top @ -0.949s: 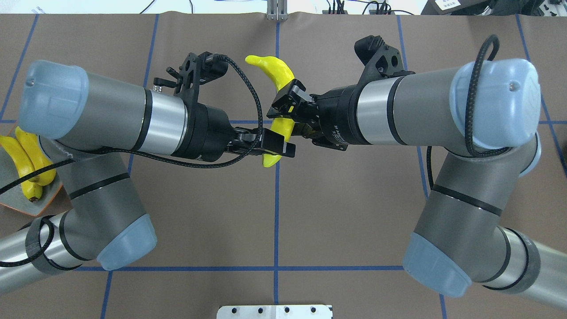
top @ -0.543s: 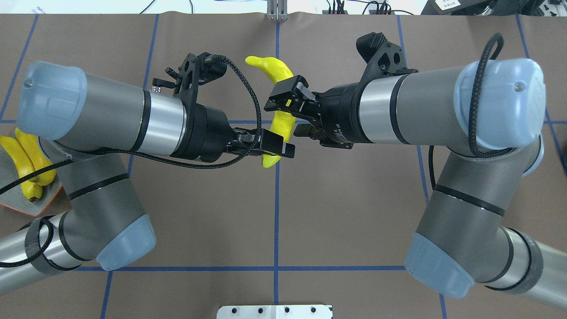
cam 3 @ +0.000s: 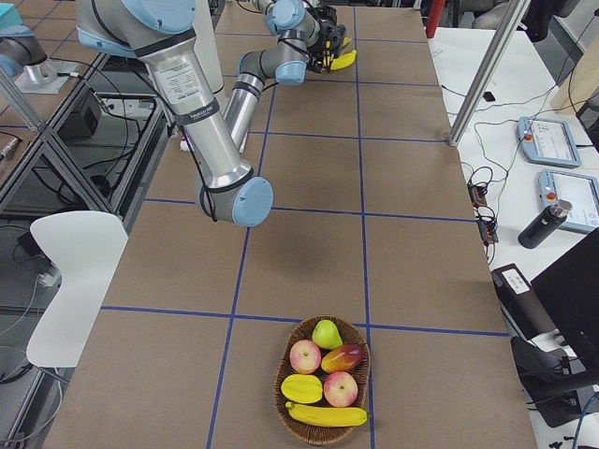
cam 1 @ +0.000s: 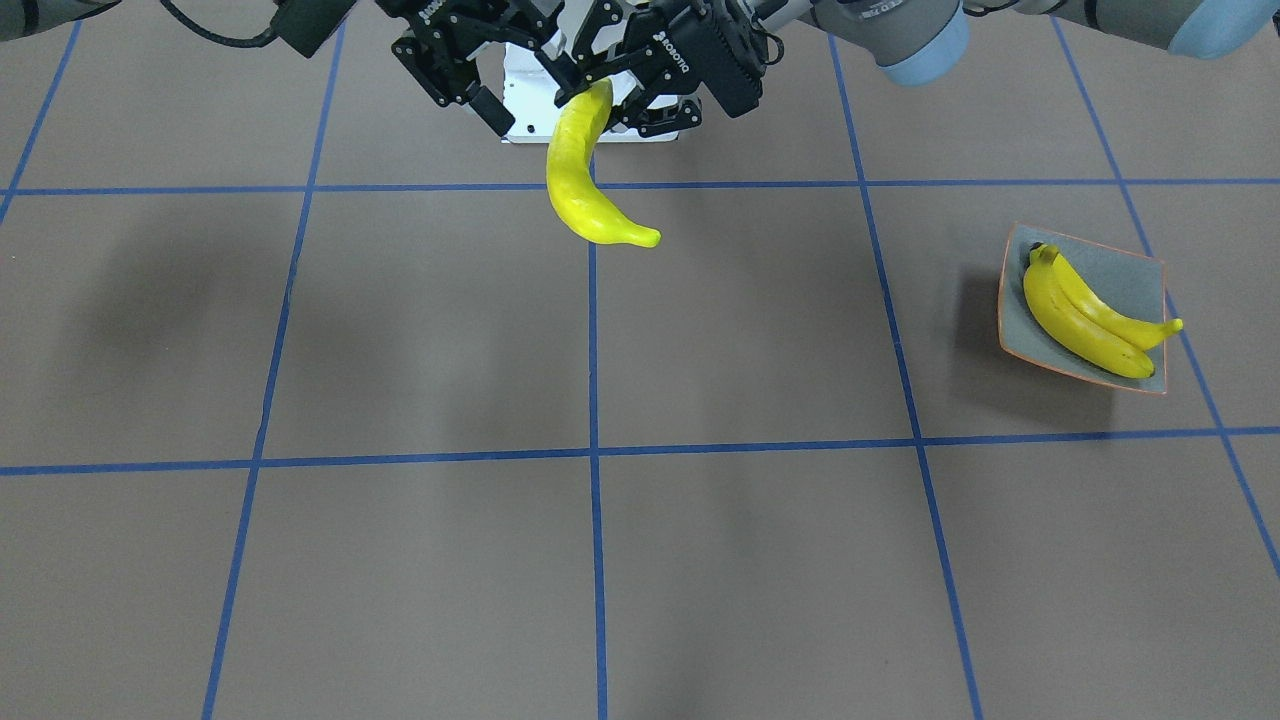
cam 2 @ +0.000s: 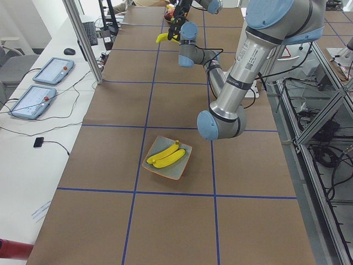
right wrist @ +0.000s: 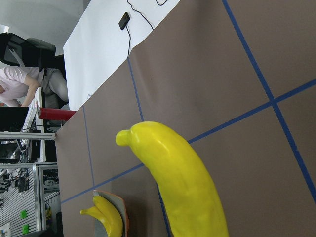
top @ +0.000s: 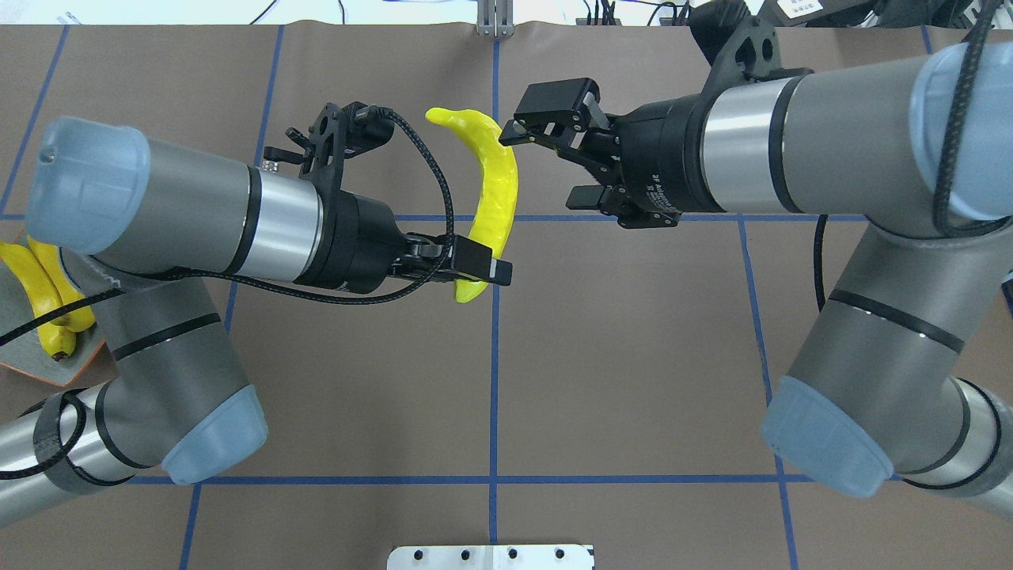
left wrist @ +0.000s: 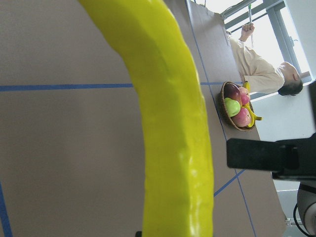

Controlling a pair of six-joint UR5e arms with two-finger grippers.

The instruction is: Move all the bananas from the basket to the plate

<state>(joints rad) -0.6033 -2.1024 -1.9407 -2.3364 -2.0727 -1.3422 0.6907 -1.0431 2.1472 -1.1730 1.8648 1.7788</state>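
Above table (top: 633,356), banana (top: 497,186) lengthwise away from robot, left fingers (top: 473,257) grasping, right fingers (top: 554,95) spread

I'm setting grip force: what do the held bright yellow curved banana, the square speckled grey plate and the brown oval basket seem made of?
Bright yellow curved banana: likely moulded plastic or foam, not fruit; uniform glossy skin, no blemishes.
Square speckled grey plate: perhaps glazed ceramic or melamine; matte speckle, thin orange rim.
Brown oval basket: woven wicker, judging by its ribbed rim.
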